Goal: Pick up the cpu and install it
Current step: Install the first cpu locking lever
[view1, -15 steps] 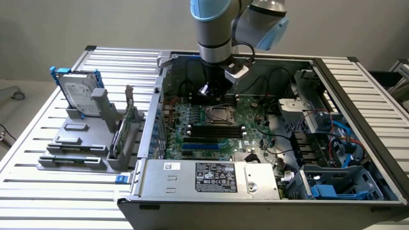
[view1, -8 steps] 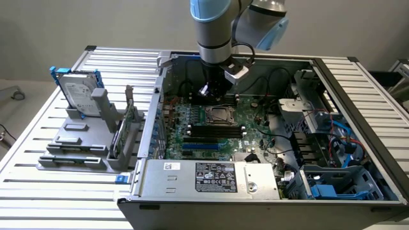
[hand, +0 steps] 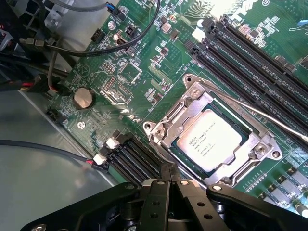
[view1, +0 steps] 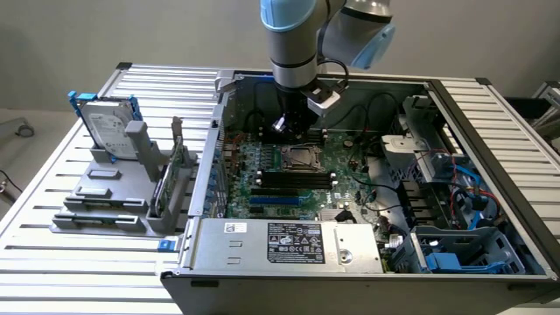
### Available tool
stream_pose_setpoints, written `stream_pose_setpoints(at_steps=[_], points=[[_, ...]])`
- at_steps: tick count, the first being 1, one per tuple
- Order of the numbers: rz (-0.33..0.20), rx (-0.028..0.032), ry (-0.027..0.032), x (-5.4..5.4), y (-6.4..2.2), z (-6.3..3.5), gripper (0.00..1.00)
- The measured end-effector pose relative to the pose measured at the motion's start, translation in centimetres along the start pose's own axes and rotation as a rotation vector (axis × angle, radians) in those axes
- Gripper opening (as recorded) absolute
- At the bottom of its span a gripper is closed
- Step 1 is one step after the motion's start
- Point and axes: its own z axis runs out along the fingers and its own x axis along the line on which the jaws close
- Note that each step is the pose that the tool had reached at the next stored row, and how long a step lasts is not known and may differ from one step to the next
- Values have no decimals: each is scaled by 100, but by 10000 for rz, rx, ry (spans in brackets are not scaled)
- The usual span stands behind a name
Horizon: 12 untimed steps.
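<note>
The cpu (hand: 210, 143), a small square chip with a silvery top and printed text, lies flat inside the metal socket frame (hand: 190, 98) on the green motherboard. My gripper (hand: 172, 171) hovers just off one corner of the socket with its black fingers pressed together and nothing between them. In the exterior view the gripper (view1: 292, 133) hangs inside the open computer case, slightly behind the cpu (view1: 302, 156) in its socket. The thin socket lever (hand: 269, 118) stands raised beside the frame.
Black memory slots (view1: 293, 178) run in front of the socket. The case walls (view1: 210, 164) surround the arm, with cables (hand: 120, 45) and a coin battery (hand: 83, 97) nearby. A grey holder (view1: 105, 197) outside the case carries a blue-framed hard drive (view1: 109, 125). The power supply (view1: 284, 241) sits at the front.
</note>
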Motion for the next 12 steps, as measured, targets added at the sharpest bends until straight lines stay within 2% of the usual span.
stream_pose_setpoints(at_steps=[12], points=[[-8, 2, 2, 3, 6, 25, 11]])
